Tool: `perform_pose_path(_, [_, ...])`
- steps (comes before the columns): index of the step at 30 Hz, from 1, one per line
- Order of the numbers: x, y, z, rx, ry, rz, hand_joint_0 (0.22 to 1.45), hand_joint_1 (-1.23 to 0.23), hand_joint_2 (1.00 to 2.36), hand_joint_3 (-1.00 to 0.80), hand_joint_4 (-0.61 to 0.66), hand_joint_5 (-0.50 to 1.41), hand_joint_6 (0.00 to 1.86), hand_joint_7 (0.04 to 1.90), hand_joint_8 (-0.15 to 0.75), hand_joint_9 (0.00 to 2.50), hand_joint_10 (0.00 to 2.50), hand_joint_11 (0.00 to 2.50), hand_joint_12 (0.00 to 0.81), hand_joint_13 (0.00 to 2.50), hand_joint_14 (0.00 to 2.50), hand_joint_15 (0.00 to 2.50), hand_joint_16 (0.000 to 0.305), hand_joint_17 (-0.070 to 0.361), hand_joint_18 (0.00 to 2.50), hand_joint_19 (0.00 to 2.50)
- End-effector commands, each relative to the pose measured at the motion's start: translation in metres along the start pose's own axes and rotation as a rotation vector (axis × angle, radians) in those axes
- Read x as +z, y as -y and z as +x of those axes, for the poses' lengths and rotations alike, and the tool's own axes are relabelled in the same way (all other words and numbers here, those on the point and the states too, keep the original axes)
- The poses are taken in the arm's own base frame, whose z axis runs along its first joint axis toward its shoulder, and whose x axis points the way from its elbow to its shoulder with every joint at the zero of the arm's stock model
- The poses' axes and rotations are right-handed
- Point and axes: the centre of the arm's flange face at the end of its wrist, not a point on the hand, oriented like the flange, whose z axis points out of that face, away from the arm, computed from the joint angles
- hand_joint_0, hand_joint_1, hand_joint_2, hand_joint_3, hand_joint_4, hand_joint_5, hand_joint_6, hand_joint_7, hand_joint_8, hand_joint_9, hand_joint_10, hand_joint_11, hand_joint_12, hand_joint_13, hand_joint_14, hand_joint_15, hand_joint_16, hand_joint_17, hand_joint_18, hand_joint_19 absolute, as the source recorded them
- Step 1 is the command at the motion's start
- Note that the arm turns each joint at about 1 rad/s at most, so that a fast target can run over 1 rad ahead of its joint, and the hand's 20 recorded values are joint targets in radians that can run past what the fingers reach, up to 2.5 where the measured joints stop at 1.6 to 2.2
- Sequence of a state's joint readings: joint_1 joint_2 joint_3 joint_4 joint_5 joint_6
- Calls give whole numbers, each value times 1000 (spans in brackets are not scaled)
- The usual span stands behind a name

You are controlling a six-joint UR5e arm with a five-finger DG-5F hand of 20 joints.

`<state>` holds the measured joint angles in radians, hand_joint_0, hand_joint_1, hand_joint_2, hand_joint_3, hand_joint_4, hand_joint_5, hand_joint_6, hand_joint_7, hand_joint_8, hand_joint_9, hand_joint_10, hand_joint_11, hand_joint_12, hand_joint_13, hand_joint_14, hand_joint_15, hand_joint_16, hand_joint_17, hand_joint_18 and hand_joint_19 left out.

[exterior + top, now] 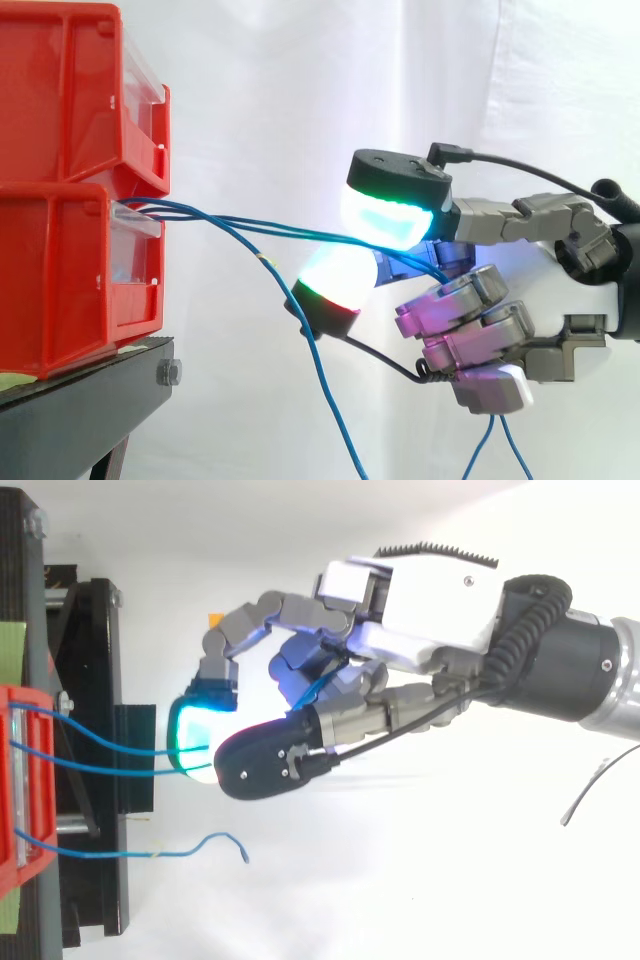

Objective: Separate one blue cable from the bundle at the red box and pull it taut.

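Side view: the hand (480, 310) pinches two blue cables (215, 212) beside the red bins (70, 250). A third cable (100, 854) hangs loose.

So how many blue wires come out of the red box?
3. Two blue cables run from the red box into the hand, pinched there. The third hangs loose beside them. More may hide inside the box.
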<state>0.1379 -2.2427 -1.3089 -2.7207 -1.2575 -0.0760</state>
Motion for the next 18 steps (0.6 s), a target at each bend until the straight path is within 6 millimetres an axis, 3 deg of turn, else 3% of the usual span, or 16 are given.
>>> perform_pose_path(1, [-2,1,5,-2,-17,18,643,-744,1022,-215,77,-249,886,996,541,898,2500,2500,622,1590,2500,1711,196,147,2227,554])
perform_pose_path(18, [-3,0,13,-2,-33,17,735,-855,1017,-304,97,-247,899,1023,495,873,2500,2500,582,1541,2500,1737,183,137,2225,647])
